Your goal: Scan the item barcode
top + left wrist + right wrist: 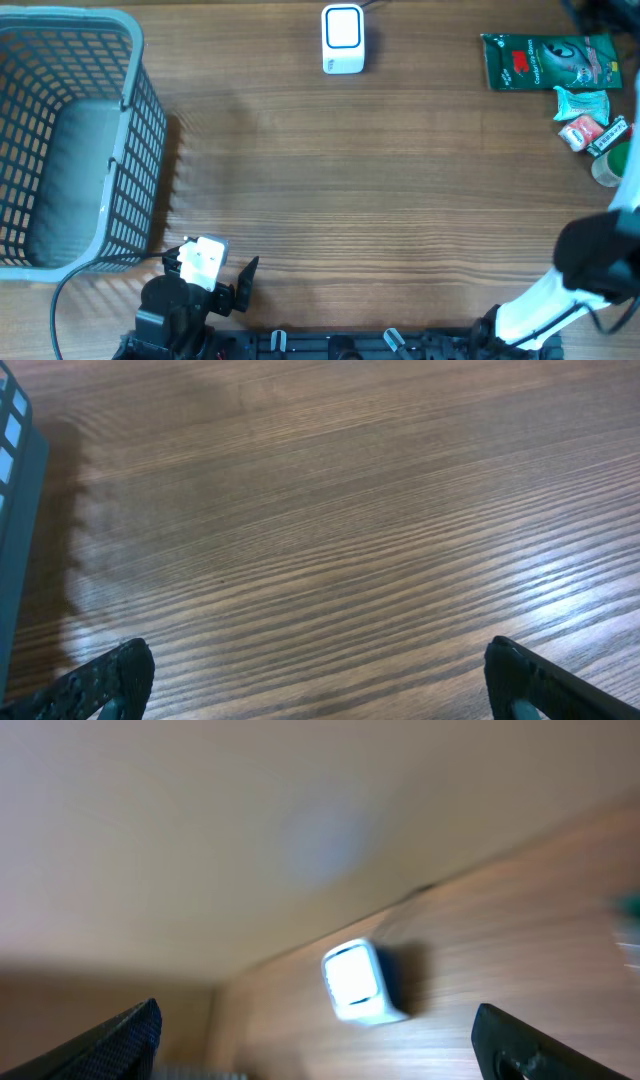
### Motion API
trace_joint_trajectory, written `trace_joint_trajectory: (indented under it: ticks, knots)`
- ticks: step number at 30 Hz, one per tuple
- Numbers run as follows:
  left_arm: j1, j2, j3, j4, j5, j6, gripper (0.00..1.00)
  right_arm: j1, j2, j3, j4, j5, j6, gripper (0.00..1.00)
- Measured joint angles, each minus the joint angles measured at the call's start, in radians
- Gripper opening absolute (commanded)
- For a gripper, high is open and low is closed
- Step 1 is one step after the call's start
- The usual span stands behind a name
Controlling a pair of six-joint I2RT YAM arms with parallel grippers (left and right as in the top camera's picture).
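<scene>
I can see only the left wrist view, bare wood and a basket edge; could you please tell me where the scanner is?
Observer: The white scanner sits at the far edge of the table, near the middle.
Operator: Thank you. Where are the items to scan?
Observer: A green packet and a few small packets lie in the far right corner.
Operator: Is the right hand holding one?
Observer: No, the right hand is open and empty, facing the scanner.
</scene>
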Motion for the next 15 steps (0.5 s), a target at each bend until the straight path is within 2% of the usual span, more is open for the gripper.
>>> trace_joint_trajectory:
  ticks: [3, 6, 10, 12, 15]
  knots:
    - [0.0, 0.0, 0.0, 0.0, 0.0, 0.0, 1.0, 0.193, -0.071, 0.006, -0.034, 0.043, -0.056, 0.99]
    - [0.0, 0.0, 0.0, 0.0, 0.0, 0.0, 1.0, 0.352, -0.114, 0.006, -0.083, 0.204, -0.108, 0.99]
    - [0.0, 0.0, 0.0, 0.0, 0.0, 0.0, 1.0, 0.504, -0.204, 0.006, -0.171, 0.471, -0.183, 0.99]
    - [0.0, 0.0, 0.0, 0.0, 0.0, 0.0, 1.0, 0.572, -0.309, 0.006, -0.269, 0.638, -0.202, 1.0]
    - [0.0, 0.0, 0.0, 0.0, 0.0, 0.0, 1.0, 0.62, -0.447, 0.007, -0.391, 0.747, -0.21, 0.99]
